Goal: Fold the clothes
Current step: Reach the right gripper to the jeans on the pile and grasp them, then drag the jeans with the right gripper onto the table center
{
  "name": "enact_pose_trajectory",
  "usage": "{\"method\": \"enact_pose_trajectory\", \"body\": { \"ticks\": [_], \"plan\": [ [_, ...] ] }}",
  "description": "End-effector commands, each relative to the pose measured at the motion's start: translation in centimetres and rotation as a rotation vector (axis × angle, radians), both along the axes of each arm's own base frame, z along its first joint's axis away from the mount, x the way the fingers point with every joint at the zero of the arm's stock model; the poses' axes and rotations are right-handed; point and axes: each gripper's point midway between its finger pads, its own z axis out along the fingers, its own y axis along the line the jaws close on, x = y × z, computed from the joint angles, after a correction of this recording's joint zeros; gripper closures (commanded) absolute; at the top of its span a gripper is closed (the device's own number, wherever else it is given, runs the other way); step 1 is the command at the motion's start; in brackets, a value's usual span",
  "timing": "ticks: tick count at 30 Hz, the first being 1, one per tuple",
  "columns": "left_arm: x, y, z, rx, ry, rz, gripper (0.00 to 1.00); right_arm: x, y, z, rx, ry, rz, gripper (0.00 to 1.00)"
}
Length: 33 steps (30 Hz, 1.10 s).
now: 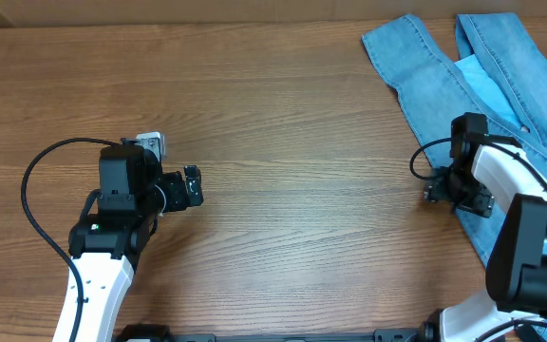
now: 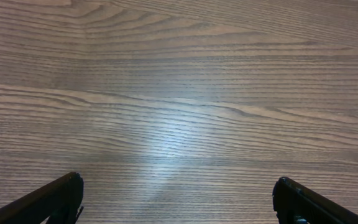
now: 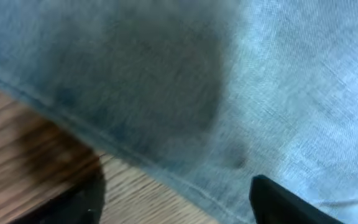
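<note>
Brown wood-grain desk (image 1: pixel 302 142) fills the overhead view, most of its top bare. On the left side the left arm reaches in from the near edge, a black cable (image 1: pixel 32 185) looping out beside it. The left hand (image 1: pixel 194 186) hangs over plain wood with its fingers (image 2: pixel 61 198) spread wide and nothing between them; its wrist view shows only wood grain with a pale patch of glare. Over on the right, the light-blue jeans (image 1: pixel 444 76) lie in the far right corner, running from the far edge down along the right side of the desk and passing under the right arm. The right hand (image 1: pixel 442 193) sits low at the left edge of the denim. In its blurred wrist view the fingers (image 3: pixel 284 204) stand apart, one over wood and the other over cloth, with the stitched edge of the jeans running between them; whether either finger touches the cloth I cannot tell.
</note>
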Motion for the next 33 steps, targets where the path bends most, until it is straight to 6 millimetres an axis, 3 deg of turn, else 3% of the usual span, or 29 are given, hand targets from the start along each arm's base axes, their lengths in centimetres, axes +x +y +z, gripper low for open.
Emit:
{"method": "enact_pose_trajectory", "body": {
  "ticks": [1, 4, 7, 10, 15, 17, 21, 25, 28, 33],
  "plan": [
    [0.5, 0.0, 0.9, -0.018, -0.019, 0.010, 0.00, 0.6, -1.5, 0.5, -0.037, -0.030, -0.029, 0.35],
    [0.5, 0.0, 0.9, -0.018, -0.019, 0.010, 0.00, 0.6, -1.7, 0.5, -0.036, -0.031, -0.039, 0.56],
    [0.5, 0.0, 0.9, -0.018, -0.019, 0.010, 0.00, 0.6, -1.8, 0.5, -0.036, -0.031, -0.040, 0.68],
    [0.5, 0.0, 0.9, -0.018, -0.019, 0.010, 0.00, 0.6, -1.7, 0.4, -0.033, -0.032, -0.039, 0.96],
    [0.5, 0.0, 0.9, -0.018, -0.019, 0.010, 0.00, 1.1, -1.6, 2.0, -0.031, -0.048, -0.048, 0.96],
    [0.5, 0.0, 0.9, -0.018, -0.019, 0.010, 0.00, 1.8, -1.7, 4.3, -0.035, -0.076, -0.057, 0.96],
    [0.5, 0.0, 0.9, -0.017, -0.020, 0.011, 0.00, 4.1, -0.9, 11.1, -0.020, -0.181, -0.030, 0.96],
    [0.5, 0.1, 0.9, -0.016, -0.020, 0.011, 0.00, 6.1, 4.0, 17.3, 0.121, -0.297, 0.126, 0.96],
    [0.5, 0.1, 0.9, -0.014, -0.020, 0.013, 0.00, 6.5, 8.0, 20.3, 0.181, -0.342, 0.234, 0.96],
    [0.5, 0.1, 0.9, -0.015, -0.020, 0.013, 0.00, 6.1, 16.7, 21.9, 0.300, -0.359, 0.465, 0.96]
  ]
}}
